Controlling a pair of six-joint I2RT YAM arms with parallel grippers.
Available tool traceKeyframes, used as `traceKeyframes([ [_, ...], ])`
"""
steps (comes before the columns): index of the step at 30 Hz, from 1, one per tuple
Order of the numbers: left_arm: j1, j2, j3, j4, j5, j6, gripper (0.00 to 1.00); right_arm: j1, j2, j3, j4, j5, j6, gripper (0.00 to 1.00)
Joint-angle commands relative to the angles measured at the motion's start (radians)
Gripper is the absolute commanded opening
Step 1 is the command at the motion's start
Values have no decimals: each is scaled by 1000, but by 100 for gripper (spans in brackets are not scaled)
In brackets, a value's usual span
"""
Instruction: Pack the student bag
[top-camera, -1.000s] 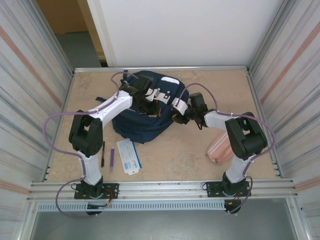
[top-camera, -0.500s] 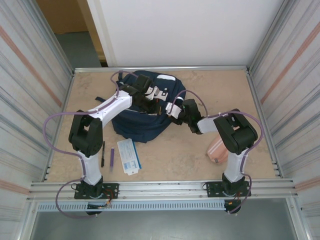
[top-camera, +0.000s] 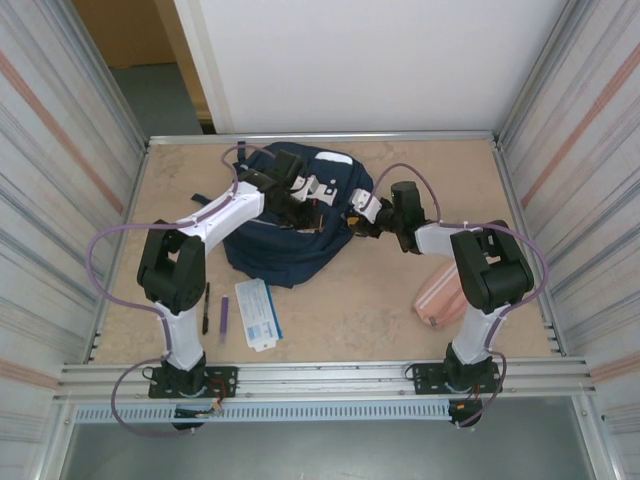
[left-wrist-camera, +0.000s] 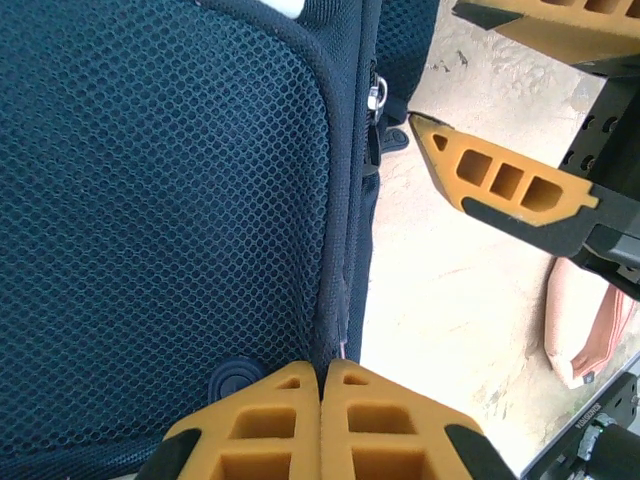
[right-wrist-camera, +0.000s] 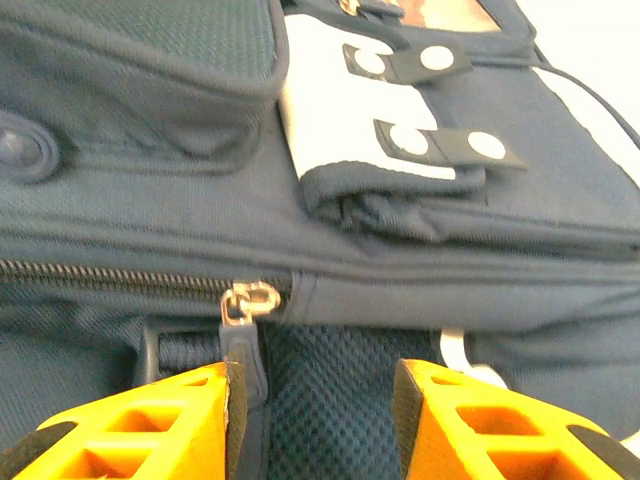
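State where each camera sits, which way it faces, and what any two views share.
Top external: above and behind the bases, looking down on the table, left arm, right arm and student bag.
Left wrist: over the bag's mesh panel, looking along its edge; left gripper shut on the seam, bottom.
Right wrist: low beside the bag, facing its zipper pull; right gripper open, bottom.
Shared: top external and left wrist both show the pink pouch.

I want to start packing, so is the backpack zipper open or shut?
Shut where visible: on the student bag, zipper teeth mesh left of the slider; beyond it, cannot tell.
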Motion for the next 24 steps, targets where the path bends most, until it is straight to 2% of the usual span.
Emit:
traceKeyframes([
  [1, -6, -54, -7, -20, 79, -26, 0, 21, 10, 39, -106, -53, -55, 44],
  [6, -2, -48, 5, -29, 85, -26, 0, 32, 0, 56, -218, -60, -115, 44],
  [10, 4, -51, 18, -33, 87, -37, 0, 28, -8, 46, -234, -14, -127, 44],
  [14, 5, -54, 32, -39, 103, -39, 0, 37, 7, 14, -96, 88, -101, 40],
  [17, 1, -45, 46, -52, 124, -43, 0, 41, 11, 33, -87, 32, -65, 35],
  [24, -4, -50, 36, -56, 127, -47, 0, 47, 14, 34, -37, 45, -36, 33],
])
